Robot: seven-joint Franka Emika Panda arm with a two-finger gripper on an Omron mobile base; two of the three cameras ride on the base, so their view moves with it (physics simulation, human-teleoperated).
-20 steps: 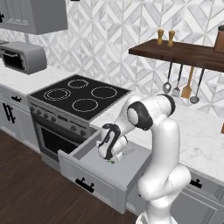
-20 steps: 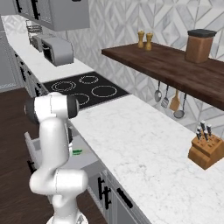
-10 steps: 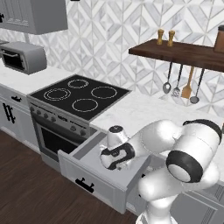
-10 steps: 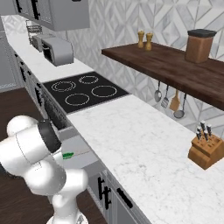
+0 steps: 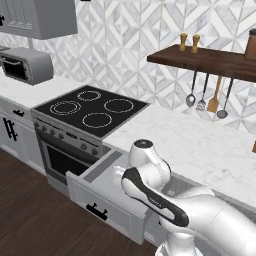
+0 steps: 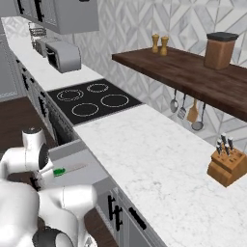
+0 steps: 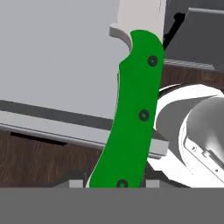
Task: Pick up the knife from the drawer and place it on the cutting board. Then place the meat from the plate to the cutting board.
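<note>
Spanning the scene, one white marble counter (image 6: 144, 159) runs beside one black cooktop (image 5: 90, 107) with four ring burners, one oven (image 5: 65, 155) beneath it.

One dark wooden shelf (image 6: 193, 72): carries two wooden shakers (image 6: 159, 44) and one brown canister (image 6: 218, 49); four utensils (image 5: 207, 97) hang under it in the left base view.

One drawer (image 5: 107, 192): light grey, pulled open next to the oven, one small dark handle on its front. The arm bends down over its open top.

One toaster oven (image 5: 25, 65): grey, on the counter left of the cooktop.

One knife block (image 6: 226, 164): wooden, on the counter at the far right of the right base view, several handles sticking up, too small to count.

One knife (image 7: 131, 113): bright green handle with three dark rivets, pale blade. In the hand view the handle rises from between the fingertips of the gripper (image 7: 114, 183) and the blade runs off the top edge, with the drawer's grey floor behind it. In the right base view the knife (image 6: 65, 170) shows as a green handle and pale blade over the drawer, just beside the arm.

One gripper: its two small tips flank the base of the green handle, closed against it on both sides so far as the hand view shows.
</note>
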